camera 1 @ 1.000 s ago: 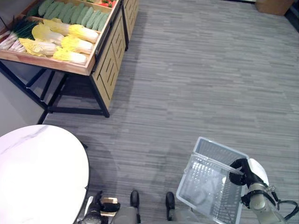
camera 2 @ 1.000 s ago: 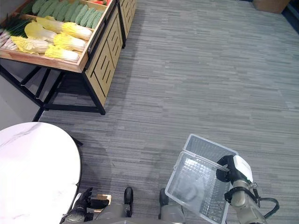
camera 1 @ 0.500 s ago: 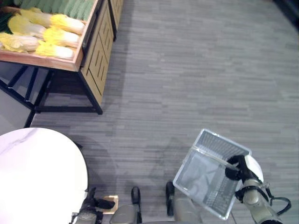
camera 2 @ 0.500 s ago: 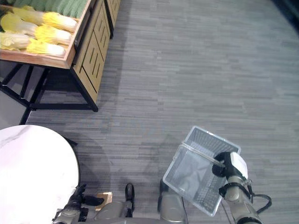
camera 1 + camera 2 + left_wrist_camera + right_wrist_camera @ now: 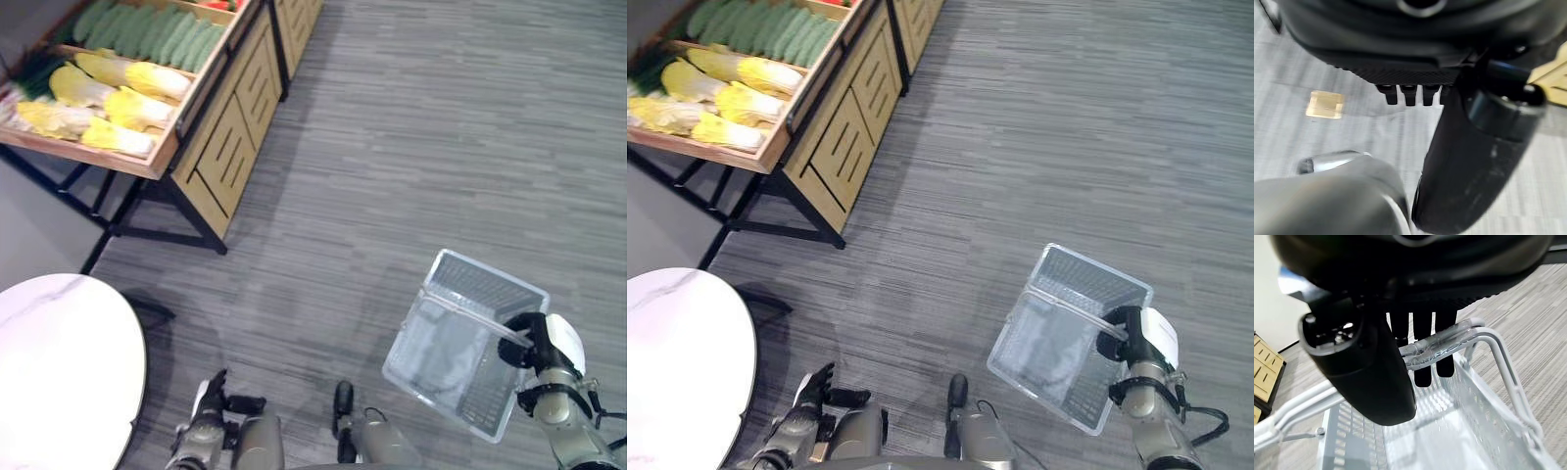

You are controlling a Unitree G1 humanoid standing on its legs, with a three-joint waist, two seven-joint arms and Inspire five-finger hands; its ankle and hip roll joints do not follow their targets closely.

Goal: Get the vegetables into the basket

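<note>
White plastic basket (image 5: 460,345) hangs from the right hand (image 5: 537,340), fingers curled round its handle; yellow cabbages (image 5: 122,93) lie far off. Left hand (image 5: 811,392) is spread.

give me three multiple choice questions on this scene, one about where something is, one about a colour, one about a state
1. Where are the cabbages?
A. in the basket
B. on the wooden stand
C. on the round table

2. What colour is the round table?
A. white
B. black
C. green

3. What is the right hand doing?
A. hanging open
B. shut on a cabbage
C. shut on the basket's handle

Answers:
1 B: they lie in the wooden stand at the upper left of the eye views, beside a row of green vegetables.
2 A: its top is white with faint grey veins.
3 C: in the right wrist view the fingers curl round the handle of the basket, which holds no vegetables.
</note>
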